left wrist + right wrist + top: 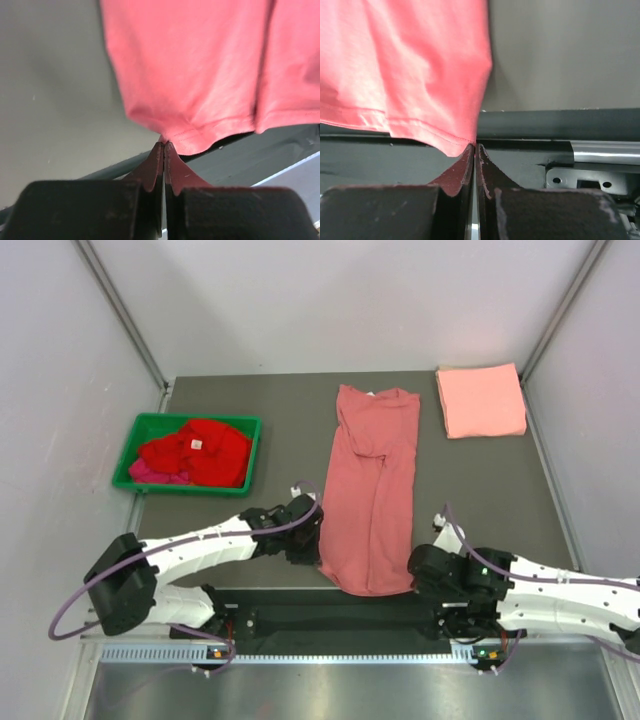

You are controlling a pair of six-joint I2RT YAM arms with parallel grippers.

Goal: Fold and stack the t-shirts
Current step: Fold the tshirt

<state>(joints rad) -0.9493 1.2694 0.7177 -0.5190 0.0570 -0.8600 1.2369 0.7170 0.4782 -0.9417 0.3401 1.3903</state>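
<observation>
A small white label [197, 444] showed on the bright red t-shirt [205, 455], which lay heaped with a magenta t-shirt [152, 472] in the green bin [135, 435] at the left, and its print was too small to read. Both arms lay low, reaching inward along the near edge of the table [250, 405]. The left gripper [164, 146] and right gripper [474, 146] each had their jaws pressed together on a near hem corner of the rose-red t-shirt [370, 490]. That t-shirt lay lengthwise down the middle with its sleeves folded in, and a folded salmon t-shirt [481, 400] sat at the far right corner.
</observation>
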